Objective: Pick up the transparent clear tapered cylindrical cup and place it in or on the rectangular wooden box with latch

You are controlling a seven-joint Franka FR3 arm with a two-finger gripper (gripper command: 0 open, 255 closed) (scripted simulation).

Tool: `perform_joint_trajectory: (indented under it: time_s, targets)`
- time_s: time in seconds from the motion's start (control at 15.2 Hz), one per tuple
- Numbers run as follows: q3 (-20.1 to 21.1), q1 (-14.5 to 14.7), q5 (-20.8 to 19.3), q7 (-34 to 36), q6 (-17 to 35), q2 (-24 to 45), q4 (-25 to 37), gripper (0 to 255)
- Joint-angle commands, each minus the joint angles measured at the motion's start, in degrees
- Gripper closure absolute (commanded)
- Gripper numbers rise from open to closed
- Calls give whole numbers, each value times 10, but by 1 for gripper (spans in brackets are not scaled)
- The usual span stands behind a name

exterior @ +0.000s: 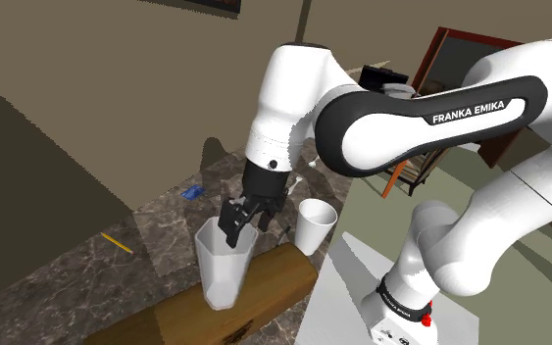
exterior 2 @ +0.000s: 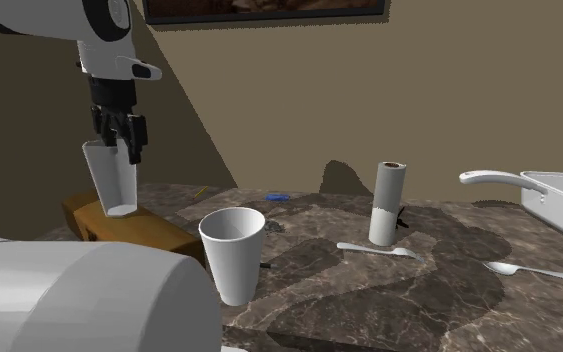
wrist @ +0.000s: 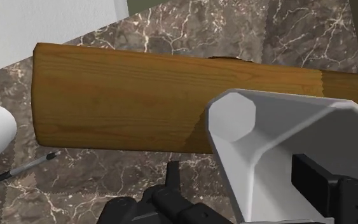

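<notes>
Placement stage: we see the tool [exterior: 242, 223] clamped on the rim wall of the pale tapered cup [exterior: 220, 279], one finger inside, one outside, holding its base on or just above the wooden box [exterior: 278, 279] on the table [exterior: 166, 221], apparently ready for release.

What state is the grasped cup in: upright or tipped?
Upright: the cup has its wide mouth up and narrow base down over the box, fingers clasping its rim.

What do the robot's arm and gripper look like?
The arm is glossy white with rounded shells and dark joints; one dark band carries white FRANKA EMIKA lettering. Red marks dot a lower joint. The gripper is all black, with two fingers.
</notes>
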Motion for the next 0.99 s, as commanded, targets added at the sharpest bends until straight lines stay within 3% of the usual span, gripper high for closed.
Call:
perform_joint_trajectory:
  time_s: [0.0,0.13,0.4,0.92]
  targets:
    - [0,0,0,0,0,0,0,0]
    - [0,0,0,0,0,0,0,0]
    - [-14,-4,-5,0,-76,-19,56,0]
    - [-14,-3,-5,0,-76,-19,56,0]
